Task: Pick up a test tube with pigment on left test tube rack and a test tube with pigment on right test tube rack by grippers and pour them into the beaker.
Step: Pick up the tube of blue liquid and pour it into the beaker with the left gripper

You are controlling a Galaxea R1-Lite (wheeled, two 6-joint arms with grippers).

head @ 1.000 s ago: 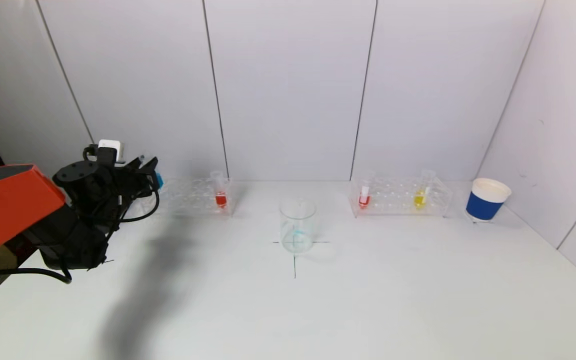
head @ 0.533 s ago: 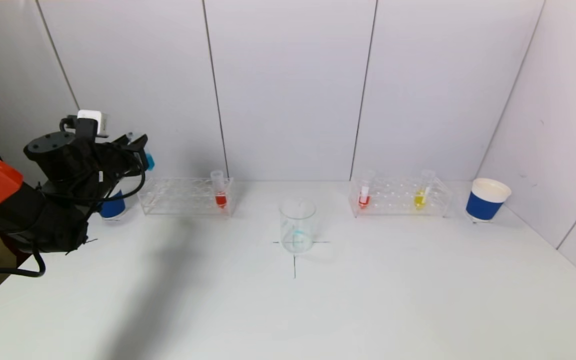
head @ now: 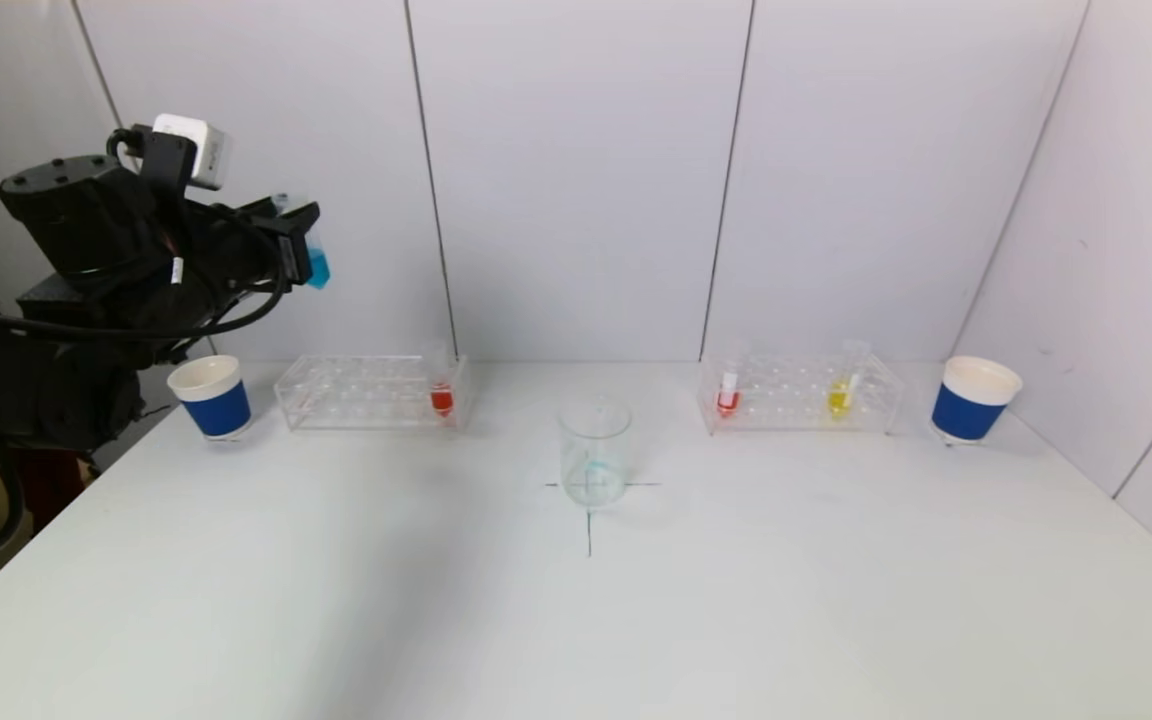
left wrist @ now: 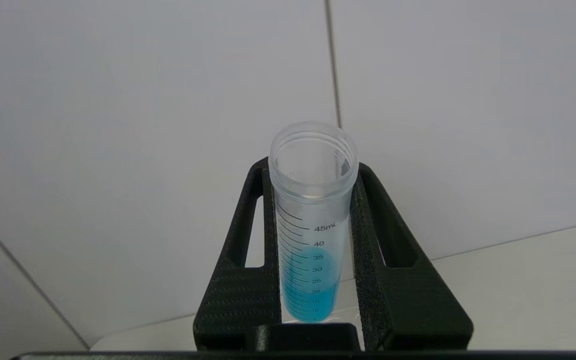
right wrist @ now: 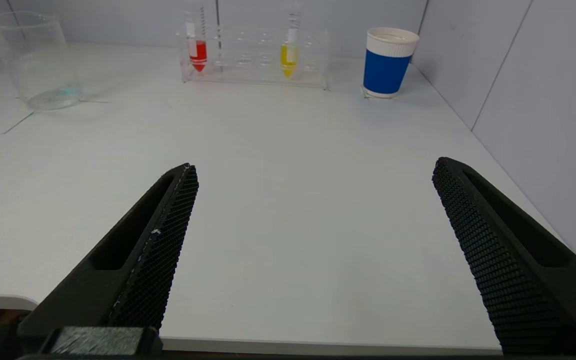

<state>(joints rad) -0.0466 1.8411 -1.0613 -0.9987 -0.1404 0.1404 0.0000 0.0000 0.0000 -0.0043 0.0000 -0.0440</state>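
Far left, high above the desk [head: 336, 600], left tool [head: 301, 245] is clamped on a blue test tube [head: 311, 255]; wrist cam confirms both fingers [left wrist: 248, 280] pressed against the tube [left wrist: 313, 240], open mouth up, blue liquid in the lower part. Below it, left paper cup [head: 211, 398] sits on the desk just beside the left rack [head: 366, 392], which holds one red tube [head: 441, 385] at its inner end. Beaker [head: 595, 452] sits mid-desk on the cross mark, looks near empty with a faint blue trace at the bottom. Right rack [head: 801, 393] holds a red tube [head: 728, 390] and a yellow tube [head: 844, 385], right paper cup [head: 974, 399] just past it. Right tool [right wrist: 313, 240] hangs at the near desk edge, fingers spread wide, holding nothing; not visible from the head cam.
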